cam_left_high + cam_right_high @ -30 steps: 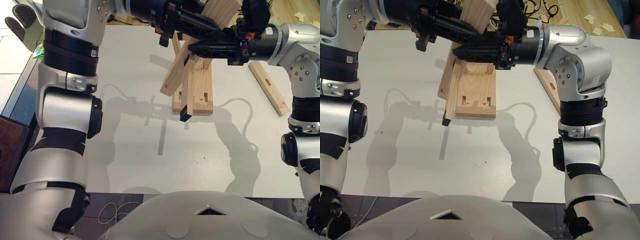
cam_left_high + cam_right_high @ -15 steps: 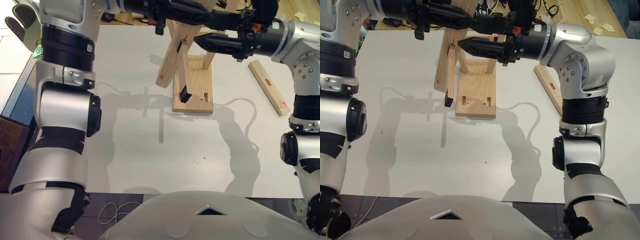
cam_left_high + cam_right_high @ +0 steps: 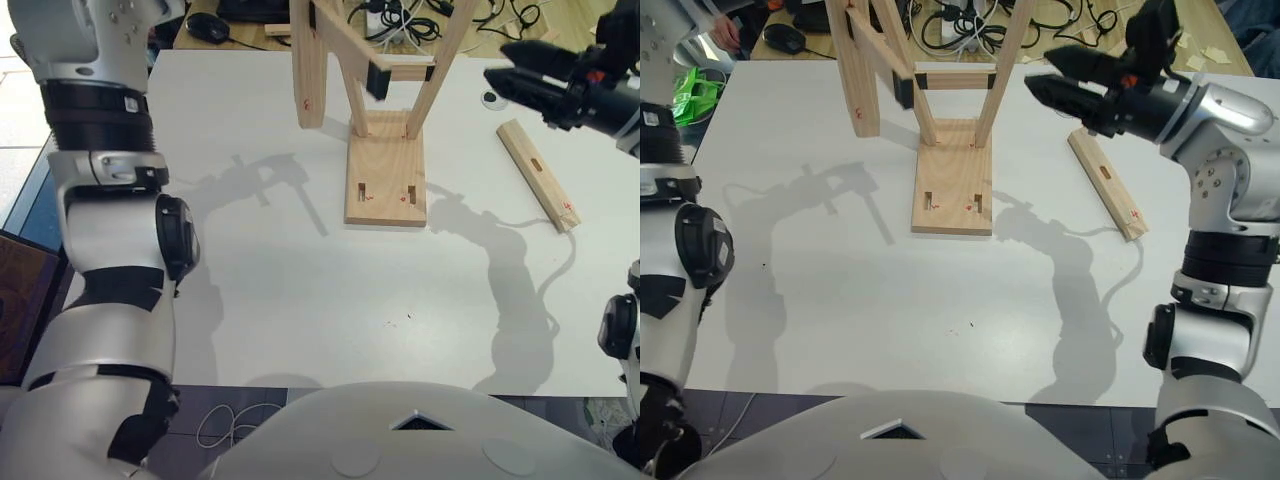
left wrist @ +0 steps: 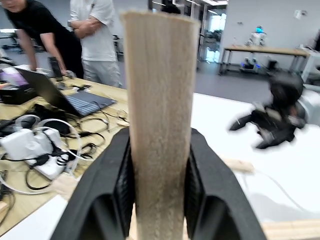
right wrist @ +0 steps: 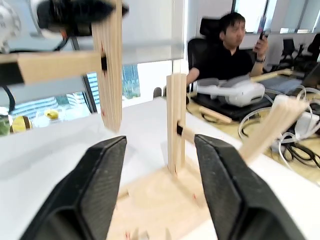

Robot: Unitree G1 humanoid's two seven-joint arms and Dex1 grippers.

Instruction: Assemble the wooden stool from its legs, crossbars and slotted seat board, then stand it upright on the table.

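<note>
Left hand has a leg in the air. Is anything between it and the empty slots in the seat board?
Nothing visible. The leg in the left hand hangs left of the seat board, whose two near slots are bare. Two legs stand at its far end; the right hand is off to the right.
</note>
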